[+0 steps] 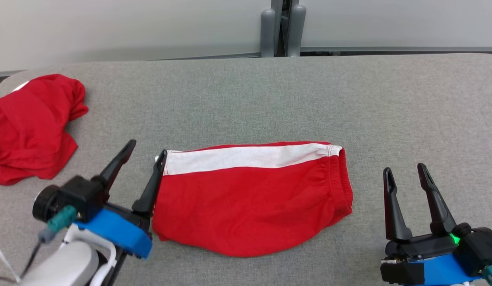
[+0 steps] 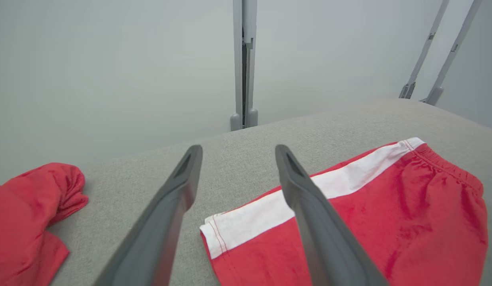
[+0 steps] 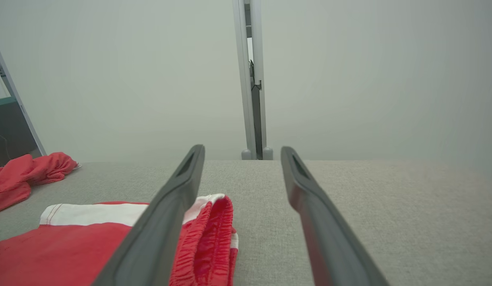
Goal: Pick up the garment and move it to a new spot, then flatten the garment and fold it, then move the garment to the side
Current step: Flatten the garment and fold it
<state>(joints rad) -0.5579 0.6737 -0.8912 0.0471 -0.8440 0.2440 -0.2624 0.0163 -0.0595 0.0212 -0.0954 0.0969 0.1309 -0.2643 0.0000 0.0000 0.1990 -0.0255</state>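
The garment [image 1: 250,202] is a pair of red shorts with a white side stripe. It lies folded flat at the middle of the grey table. My left gripper [image 1: 147,147] is open at the garment's left edge, with its right finger over the white-striped corner and nothing held. In the left wrist view the garment [image 2: 369,214] lies under and to the right of the left gripper [image 2: 238,149]. My right gripper [image 1: 404,168] stands open to the right of the waistband, apart from it. The right wrist view shows the garment [image 3: 71,246] low on the left, beside the right gripper [image 3: 242,148].
A second red cloth [image 1: 31,127] lies crumpled at the table's far left; it also shows as a red cloth [image 2: 27,214] in the left wrist view. The padded grey table [image 1: 270,99] runs back to a pale wall with a grey post [image 1: 281,28].
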